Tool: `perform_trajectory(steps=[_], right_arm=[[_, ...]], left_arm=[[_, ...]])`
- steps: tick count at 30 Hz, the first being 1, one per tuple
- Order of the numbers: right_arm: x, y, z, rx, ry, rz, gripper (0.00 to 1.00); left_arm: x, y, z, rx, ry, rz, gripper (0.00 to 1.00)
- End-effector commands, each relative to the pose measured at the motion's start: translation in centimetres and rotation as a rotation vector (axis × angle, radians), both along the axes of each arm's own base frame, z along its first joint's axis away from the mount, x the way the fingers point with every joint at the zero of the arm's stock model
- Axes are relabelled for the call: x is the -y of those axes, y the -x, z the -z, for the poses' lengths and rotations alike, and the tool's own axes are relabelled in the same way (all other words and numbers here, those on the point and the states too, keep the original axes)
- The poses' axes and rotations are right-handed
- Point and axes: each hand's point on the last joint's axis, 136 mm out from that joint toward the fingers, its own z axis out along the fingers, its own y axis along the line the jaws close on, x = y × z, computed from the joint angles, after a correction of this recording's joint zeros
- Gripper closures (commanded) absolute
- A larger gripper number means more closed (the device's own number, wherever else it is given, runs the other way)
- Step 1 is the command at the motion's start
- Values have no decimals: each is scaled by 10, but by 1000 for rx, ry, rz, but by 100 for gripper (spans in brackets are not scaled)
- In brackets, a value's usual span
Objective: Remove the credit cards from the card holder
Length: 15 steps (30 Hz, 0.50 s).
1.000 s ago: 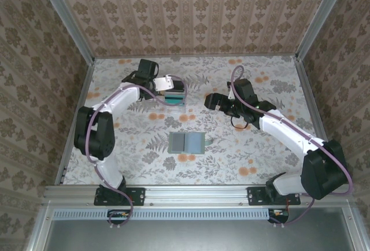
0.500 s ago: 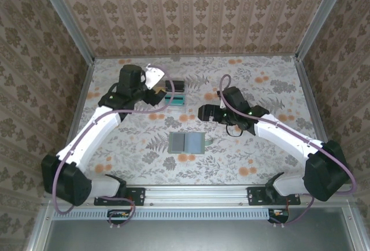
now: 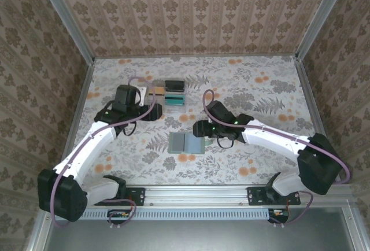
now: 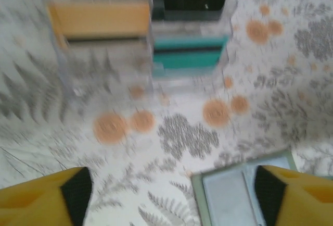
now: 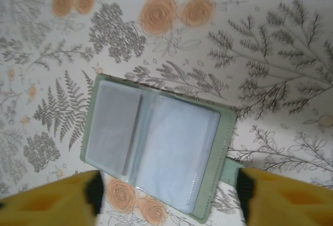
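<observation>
Top external view: the green card holder [image 3: 186, 143] lies open and flat in the middle of the table [image 3: 260, 164], and the right pincer [image 3: 198, 128] is just beside its far right corner, with its two fingers apart and nothing in them. From the right wrist, the card holder sits between the yellow fingers [image 5: 47, 202], its pale pockets facing up. The left pincer [image 4: 171, 189] is open wide and holds nothing; the card holder's corner is near its right finger, and a yellow-orange credit card [image 4: 99, 20] lies farther off in a clear tray [image 4: 109, 67].
</observation>
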Motion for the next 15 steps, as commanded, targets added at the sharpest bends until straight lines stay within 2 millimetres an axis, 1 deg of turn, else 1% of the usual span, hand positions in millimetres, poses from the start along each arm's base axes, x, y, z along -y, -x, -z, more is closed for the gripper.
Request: perform_trajectory(steps=[1, 2, 3, 4, 5, 6, 7, 8, 9, 11, 15], right_arm=[[-3, 7, 22, -42, 25, -3, 48], [-4, 10, 28, -54, 32, -7, 56], [-5, 12, 33, -61, 37, -10, 60], [-6, 14, 39, -73, 44, -16, 61], [-7, 15, 44, -82, 50, -20, 65], [-7, 17, 50, -93, 58, -23, 71], [-8, 18, 53, -103, 63, -25, 73], [-7, 19, 58, -111, 71, -25, 74], [-7, 19, 61, -116, 79, -23, 74], [-5, 19, 68, -125, 97, -21, 75], [3, 21, 80, -150, 148, -8, 77]], left_arm=[[13, 21, 16, -145, 171, -80, 29], [15, 26, 25, -180, 197, -99, 34], [18, 30, 33, -207, 215, -105, 37], [21, 34, 41, -237, 231, -110, 41], [25, 38, 49, -268, 246, -115, 43], [29, 41, 58, -300, 260, -122, 44], [30, 43, 64, -320, 268, -132, 45], [39, 47, 70, -339, 276, -113, 45], [46, 50, 76, -351, 281, -104, 47], [55, 54, 85, -369, 271, -87, 48], [74, 60, 98, -406, 244, -43, 49]])
